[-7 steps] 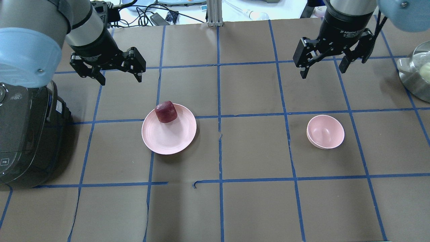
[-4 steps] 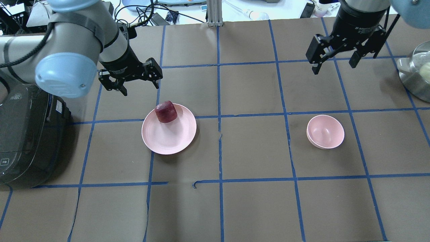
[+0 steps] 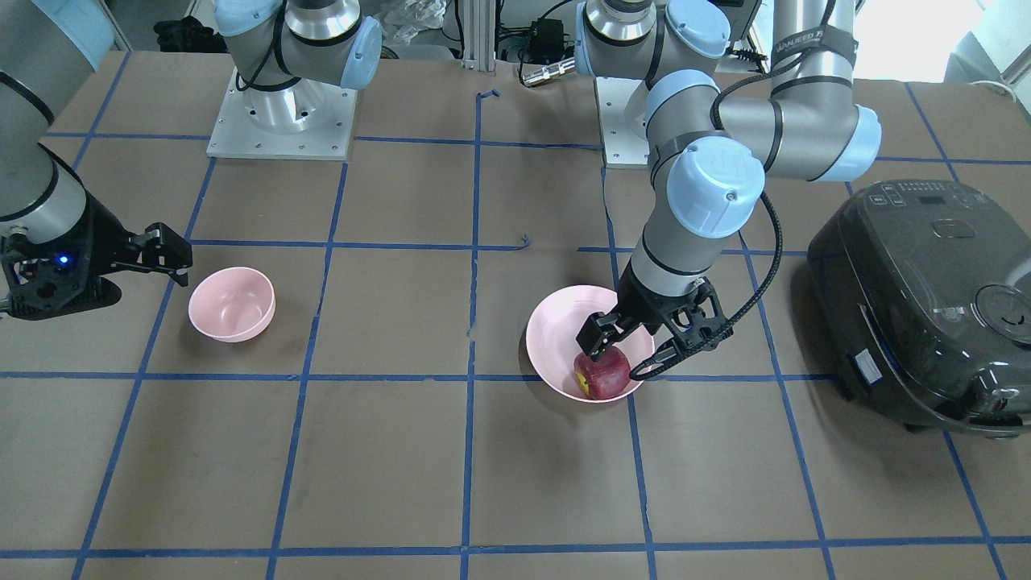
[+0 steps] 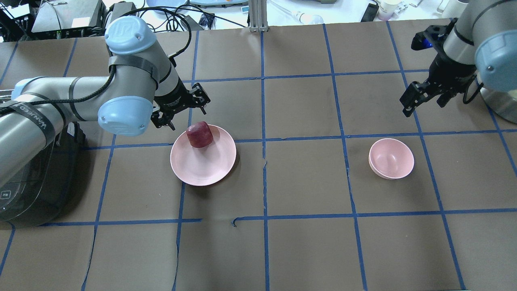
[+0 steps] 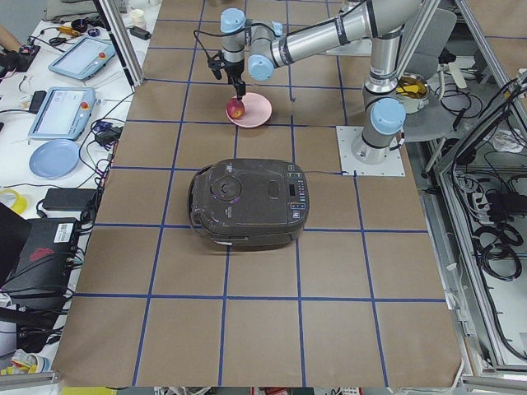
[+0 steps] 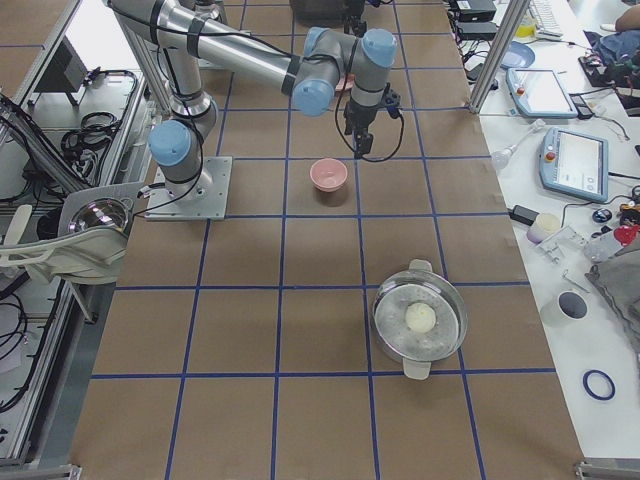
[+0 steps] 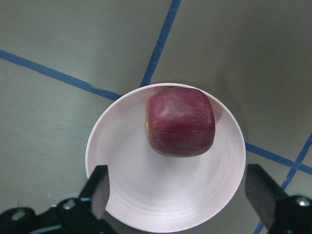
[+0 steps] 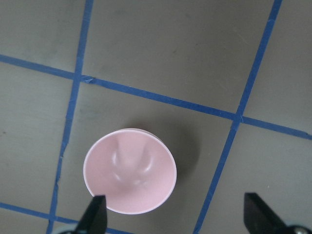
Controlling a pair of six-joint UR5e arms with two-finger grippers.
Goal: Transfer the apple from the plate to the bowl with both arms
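Observation:
The dark-red apple (image 4: pixel 199 135) sits at the far edge of the pale-pink plate (image 4: pixel 203 165), left of centre. My left gripper (image 4: pixel 182 113) is open and hovers just beyond and above the apple. In the left wrist view the apple (image 7: pixel 180 122) and plate (image 7: pixel 161 195) lie between the spread fingers (image 7: pixel 100 187). The small pink bowl (image 4: pixel 391 158) stands empty on the right. My right gripper (image 4: pixel 424 103) is open, above and beyond the bowl. The bowl also shows in the right wrist view (image 8: pixel 129 178).
A black rice cooker (image 4: pixel 28 169) stands at the table's left edge, close to my left arm. A steel pot (image 4: pixel 499 97) stands at the right edge, with a pale round thing inside in the exterior right view. Blue tape lines grid the brown table cover (image 4: pixel 307 178).
My left gripper has moved right and down, close to the apple. My right gripper has moved right and down. Both stay open. Apple, plate and bowl have not moved.

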